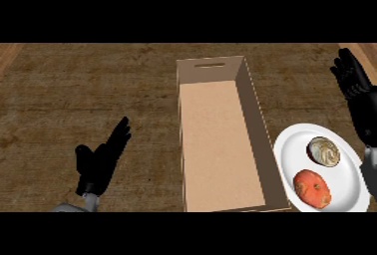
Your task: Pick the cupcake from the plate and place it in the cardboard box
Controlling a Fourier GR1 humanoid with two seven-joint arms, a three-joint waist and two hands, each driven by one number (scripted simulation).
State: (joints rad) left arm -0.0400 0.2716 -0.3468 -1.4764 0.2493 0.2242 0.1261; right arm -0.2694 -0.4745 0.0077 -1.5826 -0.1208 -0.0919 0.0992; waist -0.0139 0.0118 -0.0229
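The brown tabletop [88,84] carries everything. On it the cardboard box [221,199] lies open-topped, its long axis running away from the robot up the middle of the view, and its floor is bare. Just to the right of the box, its rim close against the box's right wall, sits the white plate [294,144].

Two things lie on the plate: nearer the robot an orange-red round item [312,188], and beyond it the cupcake [324,151] with a pale swirled top — not yet picked.

The right hand [355,82] is at the view's right edge, fingers straight and released, holding nothing; it sits above the plate's far side, so the cupcake lies down the view from it, toward the robot and a little to the left. The left hand [99,162] rests open to the left of the box, fingers up, well apart from the plate. The right hand is plainly the nearer — I judge the pick falls to it, then a short carry leftward over the box wall.
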